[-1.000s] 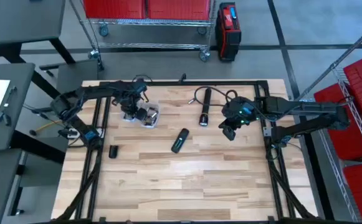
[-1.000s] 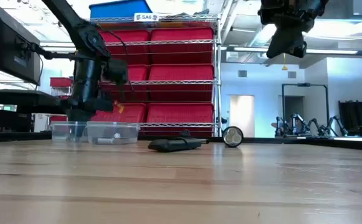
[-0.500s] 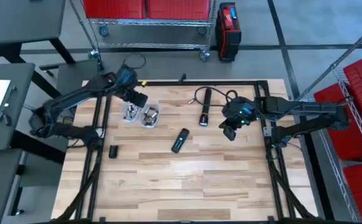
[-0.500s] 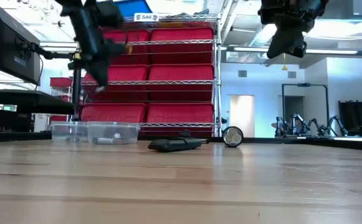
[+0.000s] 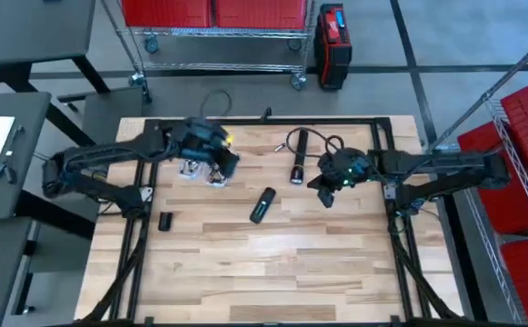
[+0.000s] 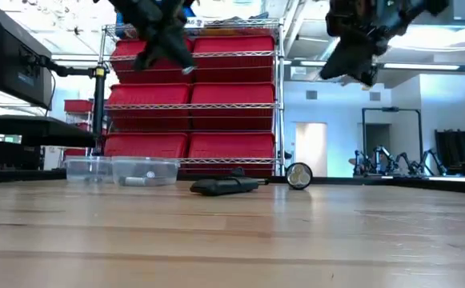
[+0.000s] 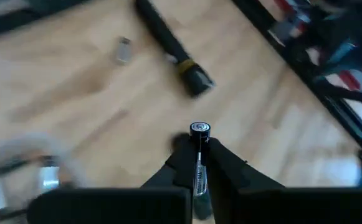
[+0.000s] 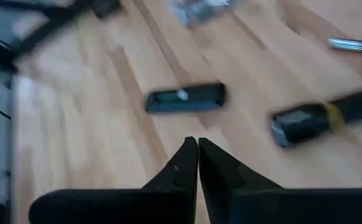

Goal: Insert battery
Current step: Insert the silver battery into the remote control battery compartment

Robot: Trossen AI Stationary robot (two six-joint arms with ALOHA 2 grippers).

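My left gripper (image 5: 224, 156) hangs high over the table by the two clear containers (image 5: 205, 169), shut on a battery (image 7: 198, 152). A black flashlight (image 5: 297, 154) lies at the far middle of the table, and its head shows in the low view (image 6: 298, 174). A flat black device (image 5: 263, 204) lies nearer the table's middle, also seen in the right wrist view (image 8: 185, 98). My right gripper (image 5: 325, 188) is shut and empty, raised above the table right of the flashlight; it appears again in the low view (image 6: 350, 60). My left gripper pinches the battery's sides (image 7: 197, 168) between its two fingers. The battery lies along the fingers, and its silver capped end (image 7: 200, 128) sticks out past the fingertips. It is lifted clear of the table.
A small black piece (image 5: 164, 221) lies near the table's left side. A small silver piece (image 7: 123, 50) lies near the flashlight's tail. A black cable (image 5: 323, 142) loops at the far side. The near half of the table (image 5: 273, 272) is bare wood.
My left gripper has risen out of the clear container and gone toward the table's right edge, shut on the battery the whole time. My right gripper has shifted slightly toward the table's left and stays shut.
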